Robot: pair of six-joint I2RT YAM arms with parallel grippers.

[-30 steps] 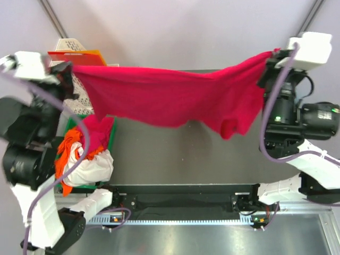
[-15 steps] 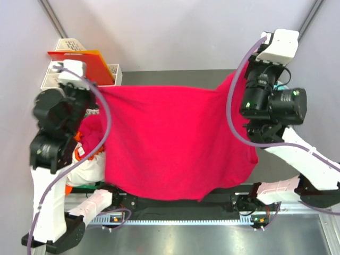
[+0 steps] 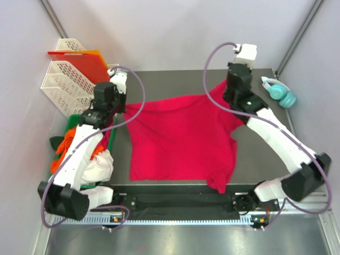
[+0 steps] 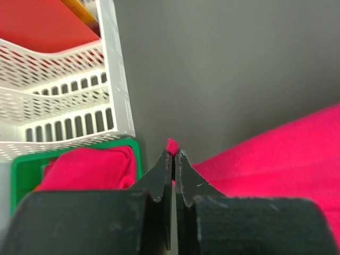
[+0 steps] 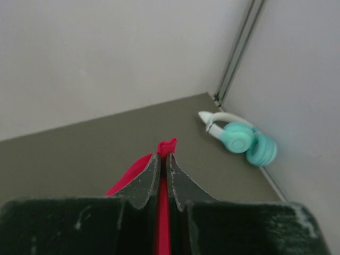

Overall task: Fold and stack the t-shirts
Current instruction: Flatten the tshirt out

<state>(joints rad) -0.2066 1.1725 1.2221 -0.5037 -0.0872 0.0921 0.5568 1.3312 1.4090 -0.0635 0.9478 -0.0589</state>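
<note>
The crimson-red t-shirt (image 3: 180, 139) lies spread across the dark table, its lower hem near the front edge. My left gripper (image 3: 119, 102) is shut on its far left corner, and a nub of red cloth (image 4: 172, 144) pokes out past the tips of the left gripper (image 4: 173, 153). My right gripper (image 3: 229, 90) is shut on the far right corner, with the red fabric (image 5: 166, 145) pinched at the tips of the right gripper (image 5: 163, 155). More t-shirts (image 3: 79, 154), orange, white and pinkish-red, sit heaped at the left.
The heap sits in a green bin (image 4: 134, 154). White mesh trays (image 3: 61, 79) holding a stiff red-orange sheet (image 3: 74, 57) stand at the back left. Teal headphones (image 3: 280, 92) lie at the back right corner, also the headphones (image 5: 241, 141) beyond my right fingers.
Both arms have come down and reached toward the far side, carrying the shirt from stretched high in the air to lying flat on the table. Both grips stay closed.
</note>
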